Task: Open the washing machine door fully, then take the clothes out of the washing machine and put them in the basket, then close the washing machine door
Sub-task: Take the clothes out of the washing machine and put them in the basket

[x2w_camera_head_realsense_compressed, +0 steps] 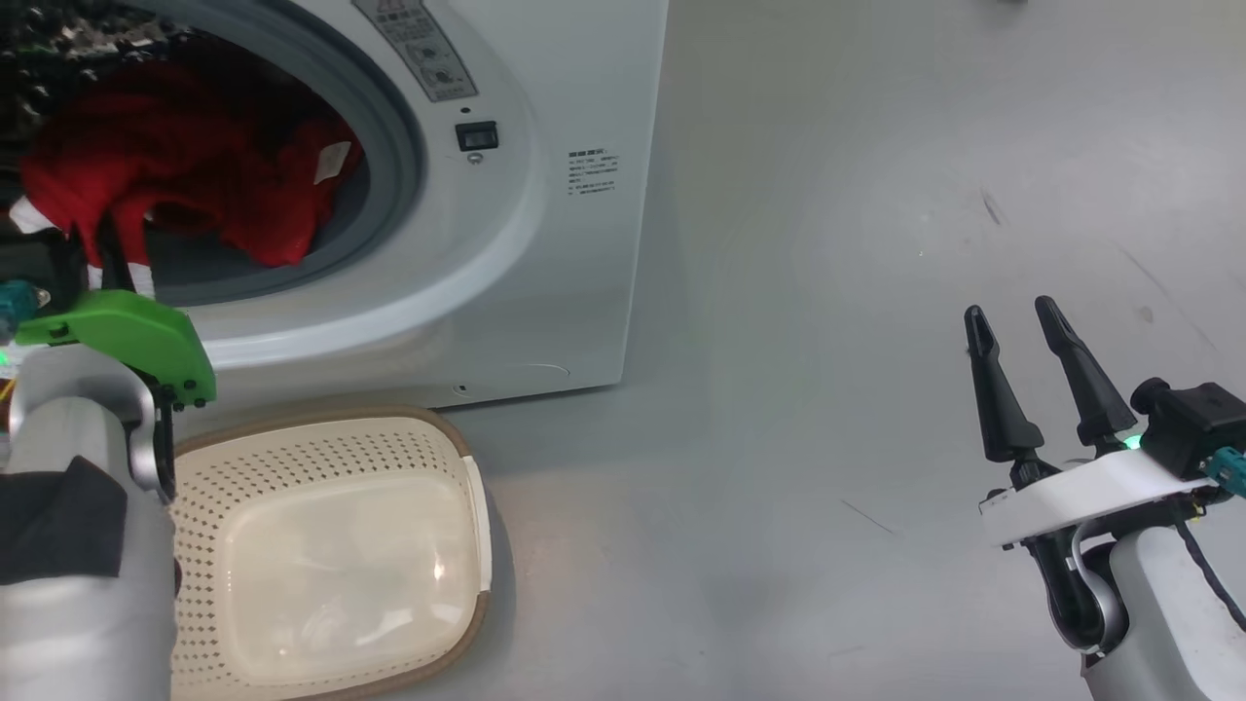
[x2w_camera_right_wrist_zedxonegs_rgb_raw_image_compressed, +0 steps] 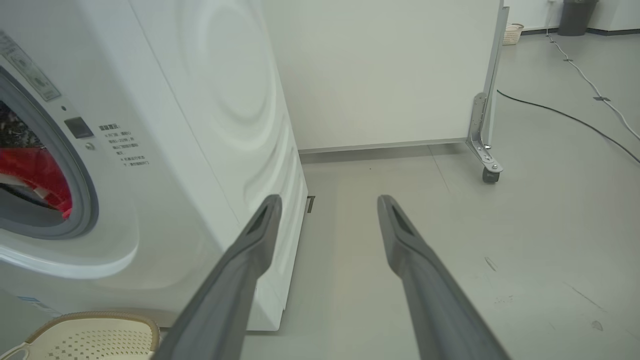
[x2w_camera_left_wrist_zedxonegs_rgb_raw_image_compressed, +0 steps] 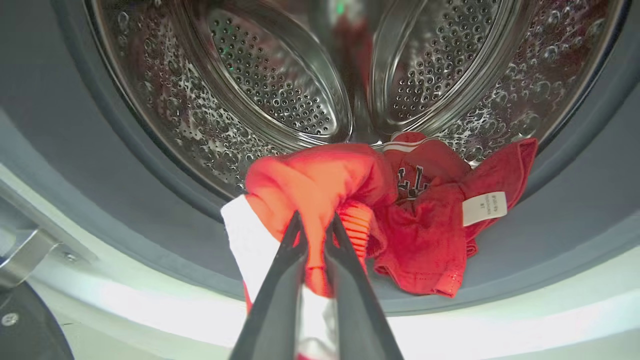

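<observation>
**Red clothes [x2w_camera_left_wrist_zedxonegs_rgb_raw_image_compressed: 425, 225] pinched at the mouth of the washing machine [x2w_camera_head_realsense_compressed: 555, 253], basket [x2w_camera_head_realsense_compressed: 331, 555] waiting below**

The white washing machine takes the upper left of the head view, and its round opening is unblocked. The cream basket sits on the grey floor [x2w_camera_head_realsense_compressed: 827, 389] just in front of it, with nothing in it that I can see. The clothes, a crumpled red jersey with white trim, lie heaped low in the steel drum [x2w_camera_left_wrist_zedxonegs_rgb_raw_image_compressed: 280, 85] and spill onto the grey gasket [x2w_camera_left_wrist_zedxonegs_rgb_raw_image_compressed: 575, 200]. The bundle's long axis runs across the opening. In the left wrist view, its white-trimmed end points toward me and the end with the small white label [x2w_camera_left_wrist_zedxonegs_rgb_raw_image_compressed: 484, 207] points off to the right. My left gripper [x2w_camera_left_wrist_zedxonegs_rgb_raw_image_compressed: 316, 220] is pressed together on a red fold at the near end. My right gripper [x2w_camera_head_realsense_compressed: 1009, 312] hangs spread wide, holding nothing, well apart over bare floor.

I judge this to be the take-out step. The next move calls for drawing the bundle back over the lip, then lowering it over the basket, minding the trailing end.
</observation>
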### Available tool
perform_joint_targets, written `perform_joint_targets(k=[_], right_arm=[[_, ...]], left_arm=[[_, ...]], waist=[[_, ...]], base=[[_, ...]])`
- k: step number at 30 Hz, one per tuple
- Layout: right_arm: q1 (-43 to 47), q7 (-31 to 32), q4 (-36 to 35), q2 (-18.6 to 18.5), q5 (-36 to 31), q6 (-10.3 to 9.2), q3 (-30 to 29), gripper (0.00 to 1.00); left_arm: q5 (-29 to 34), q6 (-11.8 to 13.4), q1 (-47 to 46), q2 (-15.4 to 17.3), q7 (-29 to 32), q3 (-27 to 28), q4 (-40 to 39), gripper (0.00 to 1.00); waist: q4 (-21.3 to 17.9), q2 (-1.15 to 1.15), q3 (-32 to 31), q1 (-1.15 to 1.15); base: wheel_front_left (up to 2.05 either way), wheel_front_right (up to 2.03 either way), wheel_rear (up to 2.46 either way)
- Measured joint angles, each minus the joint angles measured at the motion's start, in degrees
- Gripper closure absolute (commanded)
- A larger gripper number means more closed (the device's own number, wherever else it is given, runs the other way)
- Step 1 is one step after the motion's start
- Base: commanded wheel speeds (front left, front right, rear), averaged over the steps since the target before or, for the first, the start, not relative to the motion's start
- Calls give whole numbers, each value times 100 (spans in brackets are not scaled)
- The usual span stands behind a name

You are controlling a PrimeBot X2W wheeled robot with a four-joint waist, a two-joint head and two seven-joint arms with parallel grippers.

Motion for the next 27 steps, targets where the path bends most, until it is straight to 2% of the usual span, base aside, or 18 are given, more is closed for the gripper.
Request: perform_joint_targets(k=[11, 16, 21, 27], right_arm=[[268, 0, 63, 5, -26, 0, 8, 0], [400, 0, 83, 22, -55, 0, 10, 0], [473, 0, 94, 63, -56, 0, 88, 0], [570, 0, 116, 103, -56, 0, 96, 0]], left_arm=[[-103, -276, 644, -143, -701, -29, -185, 100], [-136, -524, 922, -178, -764, -129, -399, 100], [-223, -670, 1191, -209, -813, -115, -715, 100], [-234, -712, 1522, -265, -815, -181, -1145, 100]], waist=[[437, 0, -546, 0], [585, 0, -775, 0], [691, 0, -967, 0], [740, 0, -1149, 0]], base=[[0, 0, 0], [0, 0, 0], [0, 0, 0], [0, 0, 0]])
